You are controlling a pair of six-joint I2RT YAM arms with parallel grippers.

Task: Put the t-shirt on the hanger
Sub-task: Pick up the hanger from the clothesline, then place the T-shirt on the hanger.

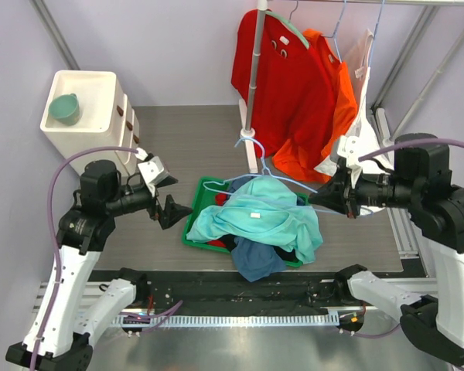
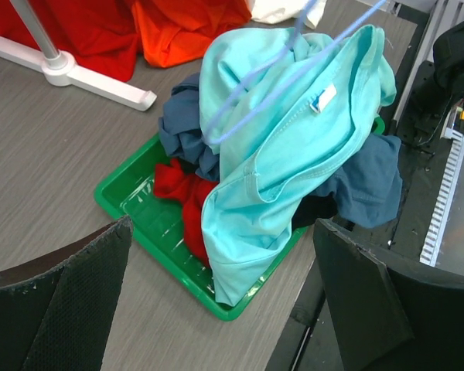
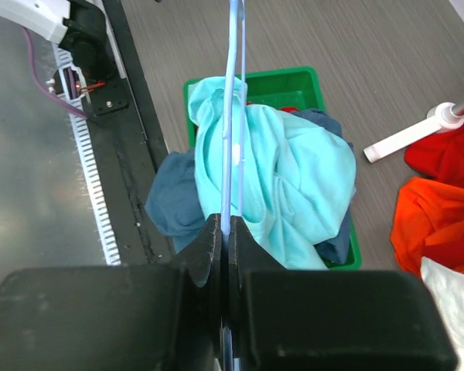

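The aqua t-shirt (image 1: 264,219) (image 2: 286,154) (image 3: 294,178) lies crumpled on top of a clothes pile in a green tray (image 1: 192,229) (image 2: 131,205) (image 3: 294,77), its white neck label facing up. The thin pale-blue hanger (image 1: 272,175) (image 2: 278,77) (image 3: 233,116) hangs just above the shirt, hook pointing toward the rack. My right gripper (image 1: 315,199) (image 3: 226,232) is shut on the hanger's right end. To the left of the tray, my left gripper (image 1: 170,192) (image 2: 220,232) is open, its jaws wide apart and aimed at the tray's near-left corner, with nothing between them.
A slate-blue garment (image 1: 255,263) (image 2: 367,185) spills over the tray's front edge; a red one (image 2: 178,182) lies under the shirt. Behind stands a rack pole (image 1: 255,69) with red (image 1: 286,77) and orange (image 1: 336,116) shirts. A white drawer unit (image 1: 93,93) holds a green cup (image 1: 64,107).
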